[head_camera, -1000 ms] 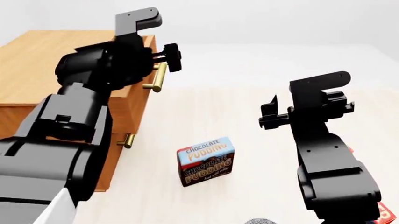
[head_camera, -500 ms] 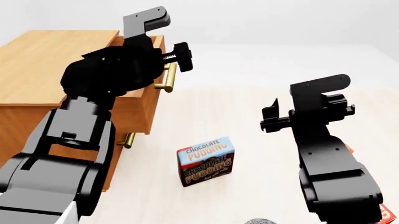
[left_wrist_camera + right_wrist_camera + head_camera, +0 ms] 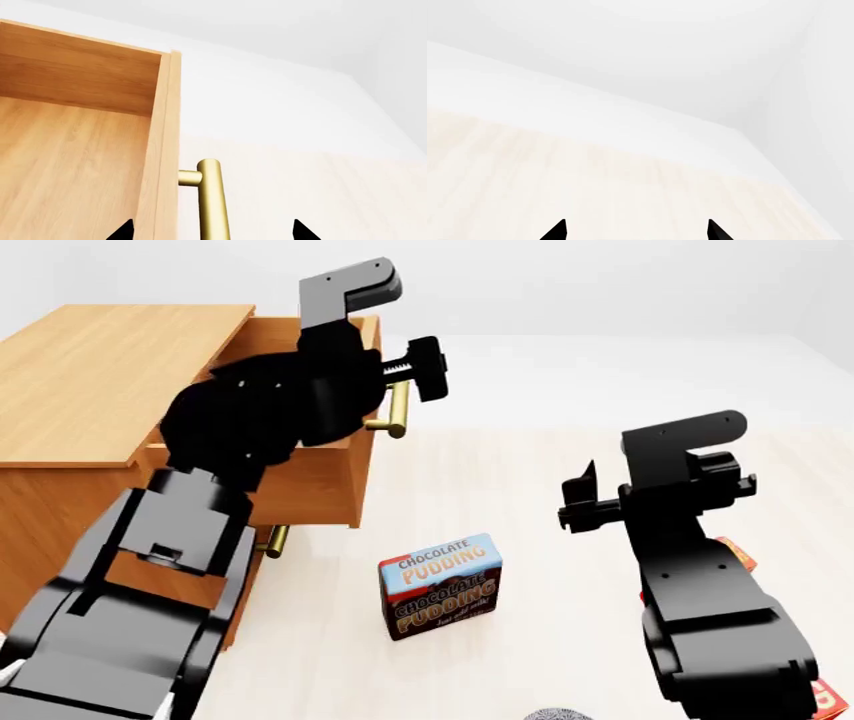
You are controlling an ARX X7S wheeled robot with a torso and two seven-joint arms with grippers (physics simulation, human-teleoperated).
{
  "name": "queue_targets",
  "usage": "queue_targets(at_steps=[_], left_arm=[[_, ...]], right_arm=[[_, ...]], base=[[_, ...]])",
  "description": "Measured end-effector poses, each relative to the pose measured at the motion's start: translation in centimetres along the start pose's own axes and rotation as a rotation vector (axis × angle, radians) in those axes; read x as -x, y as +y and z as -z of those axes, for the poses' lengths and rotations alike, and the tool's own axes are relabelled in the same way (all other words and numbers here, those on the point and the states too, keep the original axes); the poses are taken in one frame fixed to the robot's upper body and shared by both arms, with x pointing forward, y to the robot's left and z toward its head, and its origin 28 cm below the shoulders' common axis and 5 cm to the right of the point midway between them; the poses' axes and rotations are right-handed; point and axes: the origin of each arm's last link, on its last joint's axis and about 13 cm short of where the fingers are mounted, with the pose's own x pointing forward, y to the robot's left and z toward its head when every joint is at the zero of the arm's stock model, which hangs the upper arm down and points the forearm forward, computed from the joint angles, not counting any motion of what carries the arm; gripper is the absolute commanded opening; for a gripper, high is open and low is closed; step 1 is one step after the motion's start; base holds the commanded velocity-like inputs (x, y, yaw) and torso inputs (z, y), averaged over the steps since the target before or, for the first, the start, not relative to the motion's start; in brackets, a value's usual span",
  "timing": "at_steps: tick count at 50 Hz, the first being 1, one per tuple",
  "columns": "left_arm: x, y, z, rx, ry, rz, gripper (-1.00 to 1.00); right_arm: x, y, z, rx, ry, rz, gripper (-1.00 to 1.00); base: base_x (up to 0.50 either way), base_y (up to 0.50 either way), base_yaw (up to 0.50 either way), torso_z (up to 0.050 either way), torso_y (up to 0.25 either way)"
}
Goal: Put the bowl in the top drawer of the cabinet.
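Cabinet [image 3: 94, 370], light-brown, boxy, at nine o'clock. Top drawer [image 3: 314, 475] stood partly out, presumably to admit the bowl. Left pincer [image 3: 208, 231] straddled the brass handle [image 3: 212, 200]; whether clenched, could not be told. Pudding box [image 3: 442, 583] at six o'clock. Right pincer [image 3: 635, 231] at three o'clock, released, empty. Bowl partly visible at the bottom edge.

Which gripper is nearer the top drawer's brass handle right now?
Left. The left gripper straddles the brass handle of the top drawer. The right gripper hangs apart over the floor, beyond the pudding box.
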Motion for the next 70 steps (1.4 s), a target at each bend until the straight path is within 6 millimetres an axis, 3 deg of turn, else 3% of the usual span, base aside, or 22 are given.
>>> queue_targets(at_steps=[39,70], left_arm=[[2.2,-4.0,2.1,0.000,0.004,0.027,1.00],[3.4,-4.4,2.1,0.055,0.041,0.009,1.00]], right_arm=[[0.6,-1.8,1.9,-0.025,0.038,0.032,1.00],[0.6,-3.1,3.2,-0.033,0.078,0.075,1.00]], base=[[0.00,0.00,0.00,0.000,0.000],[0.00,0.00,0.00,0.000,0.000]])
